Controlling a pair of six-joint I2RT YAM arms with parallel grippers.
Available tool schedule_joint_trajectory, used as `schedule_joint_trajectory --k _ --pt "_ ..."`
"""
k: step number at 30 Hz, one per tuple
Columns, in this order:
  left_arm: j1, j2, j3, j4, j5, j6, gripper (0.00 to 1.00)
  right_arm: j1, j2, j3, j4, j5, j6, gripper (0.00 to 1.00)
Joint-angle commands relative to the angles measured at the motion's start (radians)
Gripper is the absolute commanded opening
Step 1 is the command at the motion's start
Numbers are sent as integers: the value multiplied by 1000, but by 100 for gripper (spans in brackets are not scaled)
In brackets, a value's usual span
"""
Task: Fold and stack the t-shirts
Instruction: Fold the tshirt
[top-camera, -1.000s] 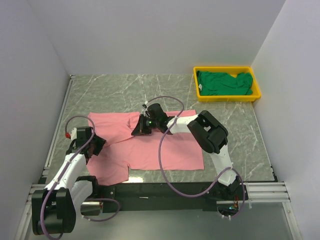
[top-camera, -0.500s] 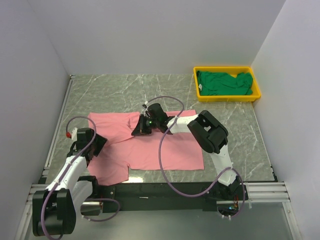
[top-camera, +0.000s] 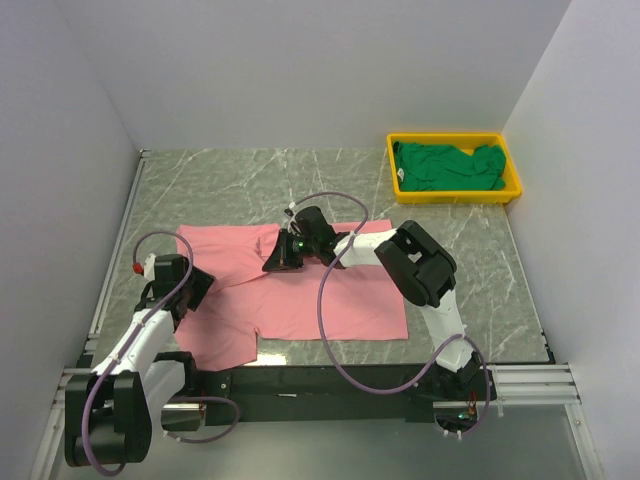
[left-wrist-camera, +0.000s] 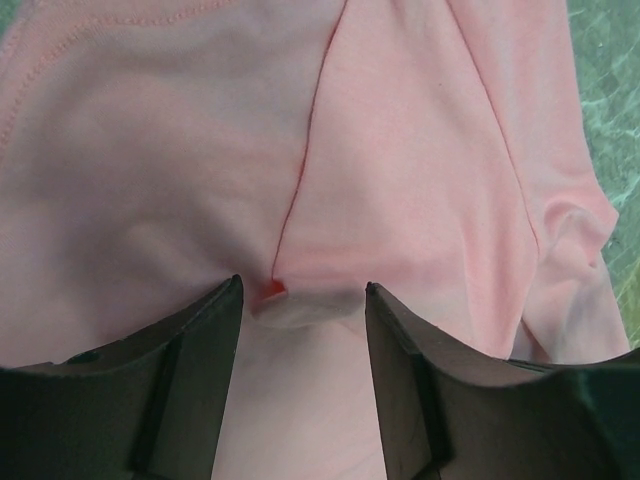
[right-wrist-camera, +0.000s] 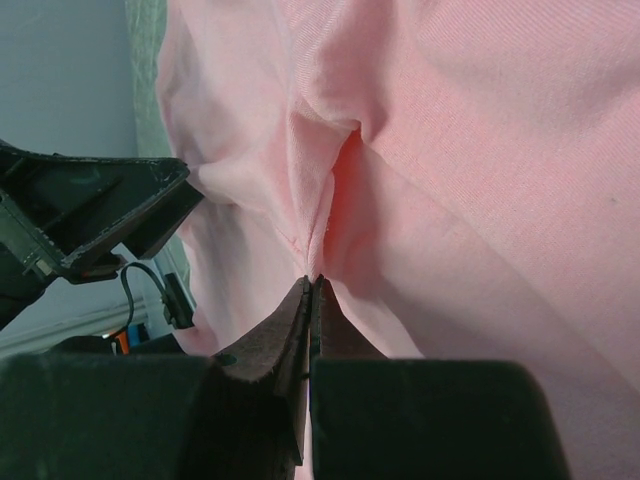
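The pink t-shirt lies spread flat on the marble table, collar toward the left. My right gripper rests on it near the middle. In the right wrist view the right gripper is shut on a thin raised pinch of the pink t-shirt. My left gripper sits at the shirt's left sleeve. Seen from the left wrist, the left gripper stands open, with pink t-shirt lying loose beneath and between its fingers. The dark green t-shirt is bunched in the tray.
A yellow tray stands at the back right corner of the table. White walls close in the left, back and right sides. The right arm's purple cable loops over the pink shirt.
The left wrist has shifted very slightly at the sleeve. The right arm and both shirts look the same.
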Motion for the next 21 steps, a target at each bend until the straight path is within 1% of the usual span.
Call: schedule_joint_trajectory --k 1,5,8,12,17,21 --pt "1 34 28 56 4 14 58 -5 -26 17 33 -16 2 0" --pt "3 55 27 86 12 15 58 -5 -24 16 36 -19 3 0" --pt "3 54 30 91 27 14 55 -7 -24 16 37 -20 2 0" --pt "1 25 47 40 42 8 51 -7 -29 14 36 -17 0 0" --pt "1 -55 54 -36 55 -5 48 -8 -38 14 24 -11 -11 0" --pt "3 -78 39 -49 75 -14 46 -8 -42 16 19 -7 -14 0"
